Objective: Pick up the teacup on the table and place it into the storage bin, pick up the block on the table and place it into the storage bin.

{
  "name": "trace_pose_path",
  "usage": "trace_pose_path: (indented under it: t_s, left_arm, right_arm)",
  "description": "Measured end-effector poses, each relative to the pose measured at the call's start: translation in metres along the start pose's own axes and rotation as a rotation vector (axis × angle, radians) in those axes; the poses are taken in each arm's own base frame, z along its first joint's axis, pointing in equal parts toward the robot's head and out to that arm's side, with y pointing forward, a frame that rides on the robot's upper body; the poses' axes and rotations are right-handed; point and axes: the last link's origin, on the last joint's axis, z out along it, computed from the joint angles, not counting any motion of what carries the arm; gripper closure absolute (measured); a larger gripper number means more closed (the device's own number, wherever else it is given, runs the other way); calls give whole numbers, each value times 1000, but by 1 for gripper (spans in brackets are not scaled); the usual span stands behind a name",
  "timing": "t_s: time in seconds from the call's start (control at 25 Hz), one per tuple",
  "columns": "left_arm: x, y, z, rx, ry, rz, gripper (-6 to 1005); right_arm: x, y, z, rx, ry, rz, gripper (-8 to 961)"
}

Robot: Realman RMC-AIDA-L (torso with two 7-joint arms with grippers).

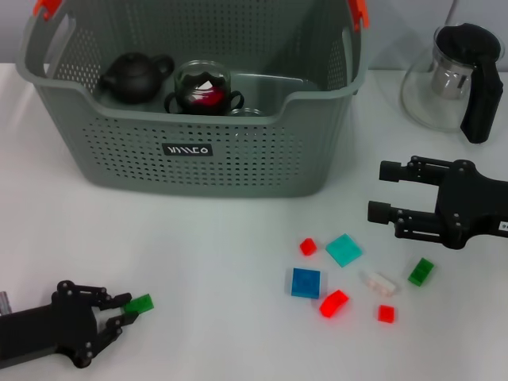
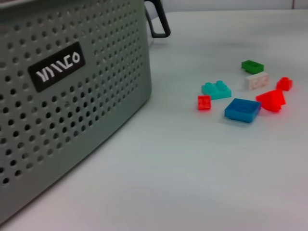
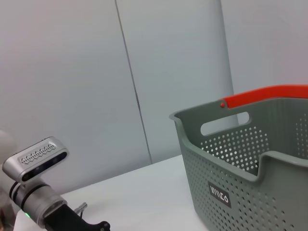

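Left hand (image 1: 119, 311) sits low at the near left of the table (image 1: 198, 262), and we see its fingers pinching a green block (image 1: 140, 303). From there the storage bin (image 1: 190, 151) lies ahead and slightly right, teapot (image 1: 135, 76) and teacup (image 1: 203, 89) already inside. Farther right, loose blocks (image 1: 341, 278) lie scattered. Right hand (image 1: 385, 192) hovers above them, fingers spread, holding nothing.

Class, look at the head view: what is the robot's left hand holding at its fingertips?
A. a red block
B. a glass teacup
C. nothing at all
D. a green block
D: in the head view the left hand, low near the table's front edge, has its fingers closed on a small green block, well apart from the loose blocks lying by the right hand.
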Motion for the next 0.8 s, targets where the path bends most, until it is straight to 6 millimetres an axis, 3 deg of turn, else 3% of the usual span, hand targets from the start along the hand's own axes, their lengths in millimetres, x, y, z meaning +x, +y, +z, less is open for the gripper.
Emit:
trace_pose_path:
  t_s: [0.12,0.4,0.8]
  left_arm:
    - [0,-2,-2,5,-3,-5,807]
    - [8,-4,-11,-9,37,-16,795]
    - [58,-23,-34,-126,269,-63,778]
  right_arm:
    - [0,0,1,-3,1,1,213]
    - [-1,0,1,-4,-1,-1,212]
    - [-2,0,1,-3,-2,-2,212]
